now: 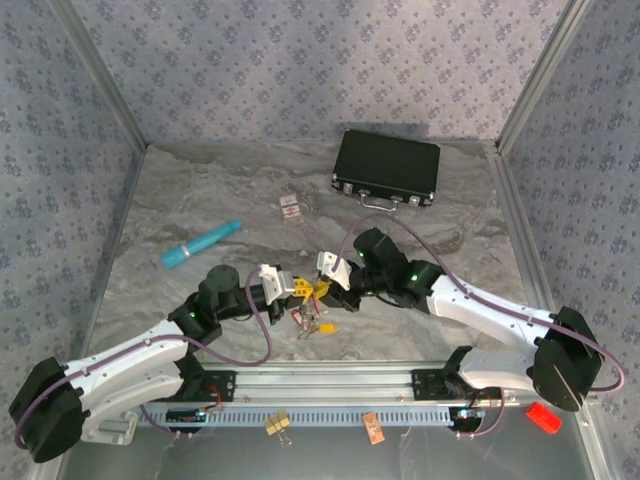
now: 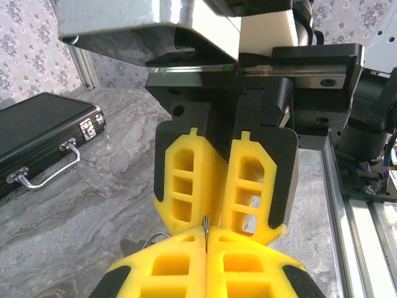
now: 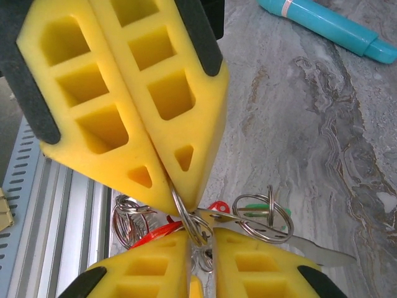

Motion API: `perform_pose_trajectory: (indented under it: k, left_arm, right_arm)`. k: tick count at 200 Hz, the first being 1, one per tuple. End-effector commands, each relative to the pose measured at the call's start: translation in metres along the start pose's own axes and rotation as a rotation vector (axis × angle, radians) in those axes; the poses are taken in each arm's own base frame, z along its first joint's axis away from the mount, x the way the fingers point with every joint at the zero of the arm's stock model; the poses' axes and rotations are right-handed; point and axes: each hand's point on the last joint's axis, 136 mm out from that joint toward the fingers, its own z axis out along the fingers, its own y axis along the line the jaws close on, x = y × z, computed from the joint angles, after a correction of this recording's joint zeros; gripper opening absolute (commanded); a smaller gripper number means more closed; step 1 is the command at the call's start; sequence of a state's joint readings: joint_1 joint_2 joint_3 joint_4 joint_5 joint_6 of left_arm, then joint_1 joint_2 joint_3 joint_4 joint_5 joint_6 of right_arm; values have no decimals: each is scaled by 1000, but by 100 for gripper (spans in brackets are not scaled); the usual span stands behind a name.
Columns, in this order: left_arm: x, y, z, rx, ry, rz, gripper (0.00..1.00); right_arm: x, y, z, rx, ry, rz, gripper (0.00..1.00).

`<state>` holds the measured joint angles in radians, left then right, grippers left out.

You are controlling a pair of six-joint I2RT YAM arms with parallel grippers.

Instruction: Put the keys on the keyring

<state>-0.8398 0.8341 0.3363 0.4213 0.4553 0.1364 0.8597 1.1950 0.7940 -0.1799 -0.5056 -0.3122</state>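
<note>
Keyring point(image 3: 180, 208) wire is pinched tight in the left gripper point(image 3: 181, 197). The right gripper point(image 3: 200, 239) is narrowed on the small rings of the keys point(image 1: 315, 324), well above the table point(image 1: 200, 190). Keys are judged light, stiff and slippery, best taken by the plastic heads. The marbled surface looks smooth. A black case point(image 1: 386, 165) lies beyond, against papered walls.

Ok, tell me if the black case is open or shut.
Shut: the case lies flat, lid down on its base, no gap along the handle side.
</note>
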Motion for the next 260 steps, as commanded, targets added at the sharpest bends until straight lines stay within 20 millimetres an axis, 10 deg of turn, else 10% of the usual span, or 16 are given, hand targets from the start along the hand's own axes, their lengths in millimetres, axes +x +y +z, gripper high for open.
perform_pose_trajectory:
  k: [1, 84, 260]
  left_arm:
    - [-22, 1, -1, -9, -82, 26, 0]
    - [-22, 2, -1, -11, -77, 25, 0]
    - [-22, 4, -1, -25, -75, 25, 0]
  right_arm:
    - [-1, 1, -5, 13, -21, 6, 19]
    - [2, 3, -22, 42, -38, 4, 34]
    - [9, -11, 12, 161, -33, 10, 38]
